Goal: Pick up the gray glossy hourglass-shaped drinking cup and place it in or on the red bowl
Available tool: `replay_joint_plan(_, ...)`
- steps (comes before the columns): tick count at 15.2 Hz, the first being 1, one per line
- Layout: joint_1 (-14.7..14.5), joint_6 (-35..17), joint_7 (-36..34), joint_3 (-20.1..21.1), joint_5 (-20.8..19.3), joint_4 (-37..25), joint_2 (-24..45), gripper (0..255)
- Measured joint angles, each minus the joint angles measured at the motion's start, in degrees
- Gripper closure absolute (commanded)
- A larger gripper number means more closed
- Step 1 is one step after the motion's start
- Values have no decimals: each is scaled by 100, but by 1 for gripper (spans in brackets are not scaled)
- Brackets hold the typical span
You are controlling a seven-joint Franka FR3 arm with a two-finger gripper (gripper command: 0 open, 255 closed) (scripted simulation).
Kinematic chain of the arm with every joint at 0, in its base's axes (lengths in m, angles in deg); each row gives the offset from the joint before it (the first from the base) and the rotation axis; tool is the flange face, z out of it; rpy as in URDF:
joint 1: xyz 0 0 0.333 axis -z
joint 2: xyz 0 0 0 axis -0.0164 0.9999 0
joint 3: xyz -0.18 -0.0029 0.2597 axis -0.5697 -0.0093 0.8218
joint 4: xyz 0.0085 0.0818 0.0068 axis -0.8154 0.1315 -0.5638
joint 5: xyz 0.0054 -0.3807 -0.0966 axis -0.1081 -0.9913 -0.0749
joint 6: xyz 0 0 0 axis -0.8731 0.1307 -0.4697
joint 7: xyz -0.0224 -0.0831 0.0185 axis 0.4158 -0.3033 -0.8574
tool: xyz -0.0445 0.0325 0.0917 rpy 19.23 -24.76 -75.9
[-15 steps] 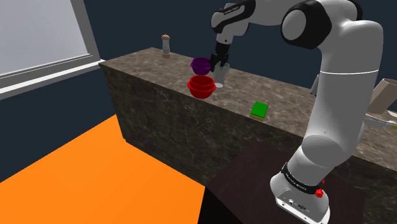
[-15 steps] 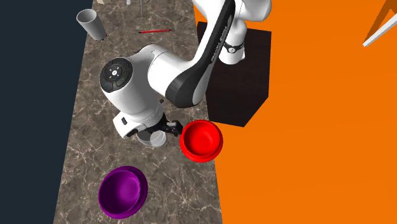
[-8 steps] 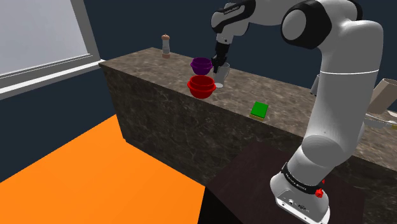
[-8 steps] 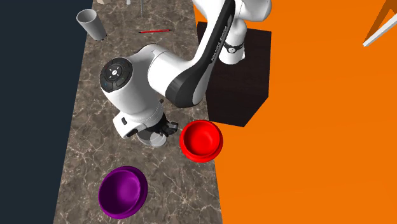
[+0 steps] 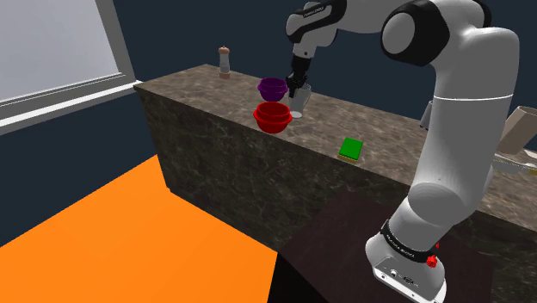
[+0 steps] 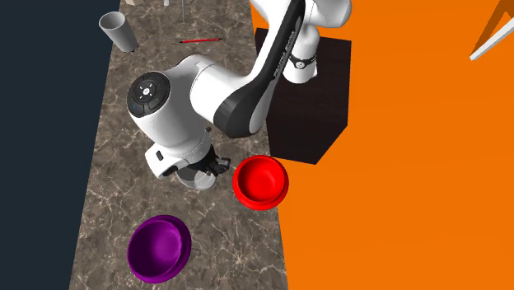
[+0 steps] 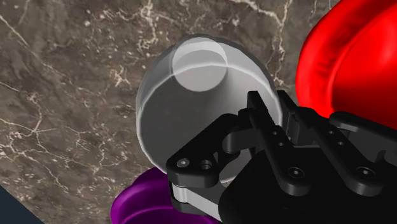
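Shoulder view, left to right. The mill (image 5: 225, 62) stands at the upper left of the counter (image 5: 198, 96), well apart from the work area. The purple bowl (image 5: 272, 87) and the red bowl (image 5: 273, 116) sit just left of frame centre, the red one nearer the counter's front edge. The cup (image 5: 297, 107) stands upright just right of the red bowl. The second exterior view shows a narrow gap between the two. The gripper (image 5: 296, 89) hangs directly over the cup, at upper centre of the frame. A green block (image 5: 351, 150) lies further right.

Change: one second ago the fingers stood spread on either side of the cup's top. They are now drawn in narrow against it. The arm's pose is otherwise almost the same, and the cup has not left its spot on the counter.

Wrist view: the cup (image 7: 191, 89) is seen from above, gray and translucent. The black finger links overlap its rim on the side nearest the two bowls.

Meaning: the grasp appears to be made, but the lift has not begun. Judged next step: raise the cup above the red bowl's rim, carry it toward the shoulder view's left, and release it over the bowl. Judged risk: the glossy, waisted wall may slip in a narrow grip.
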Motion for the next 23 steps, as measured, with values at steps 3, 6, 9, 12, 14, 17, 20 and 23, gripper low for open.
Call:
replay_joint_plan(3, 2, 186, -35, -7, -21, -155, -34, 255)
replay_joint_plan(6, 14, 405, -61, -17, -40, -353, -58, 255)
replay_joint_plan(9, 18, 615, -92, -26, -64, -513, -113, 255)
replay_joint_plan(12, 20, 822, -132, -27, -75, -719, -118, 255)
replay_joint_plan(14, 50, 1025, -139, -35, -70, -961, -77, 255)
replay_joint_plan(17, 62, 1218, -163, -38, -75, -1156, -76, 255)
replay_joint_plan(20, 85, 1483, -192, -42, -72, -1451, -48, 255)
replay_joint_plan(23, 116, 1741, -214, -46, -63, -1759, 0, 255)
